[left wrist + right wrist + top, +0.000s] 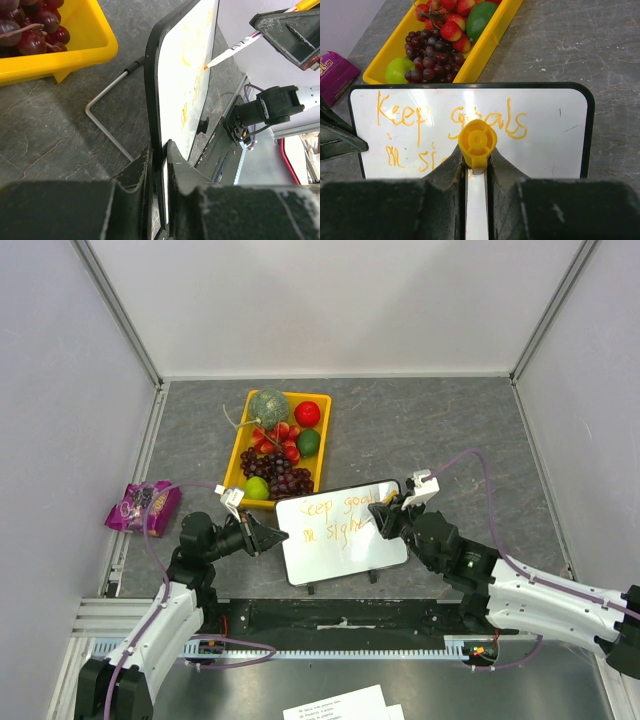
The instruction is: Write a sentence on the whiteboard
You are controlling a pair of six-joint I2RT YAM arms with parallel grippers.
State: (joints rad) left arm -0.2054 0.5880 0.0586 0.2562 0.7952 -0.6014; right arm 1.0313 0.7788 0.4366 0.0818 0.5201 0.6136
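1. A grey stone-patterned table [450, 430] sits inside pale walls; seen from above, the arms reach in from 6 o'clock.
2. The whiteboard [340, 532] stands propped near the table's middle on a bent wire leg [107, 120]. It lies between the two grippers.
3. The sentence [335, 515] is in orange marker, in two lines. The right wrist view shows "Keep goals" on top and "in si" below, with the rest hidden behind the pen.
4. The left gripper [268, 536] is at the board's 9 o'clock edge. Its jaws are nearly closed and pinch the dark frame.
5. The right gripper [385, 512] is at the board's 2 o'clock corner. It is clamped tight on a yellow-capped marker [476, 142], and the marker's tip appears to touch the board face.
6. A yellow tray [236, 455] of grapes, strawberries and other fruit lies at 11 o'clock from the board, just beside it.
7. A purple packet [143, 506] lies at 9 o'clock, beyond the left arm.
8. Printed paper sheets [335, 705] lie at 6 o'clock.
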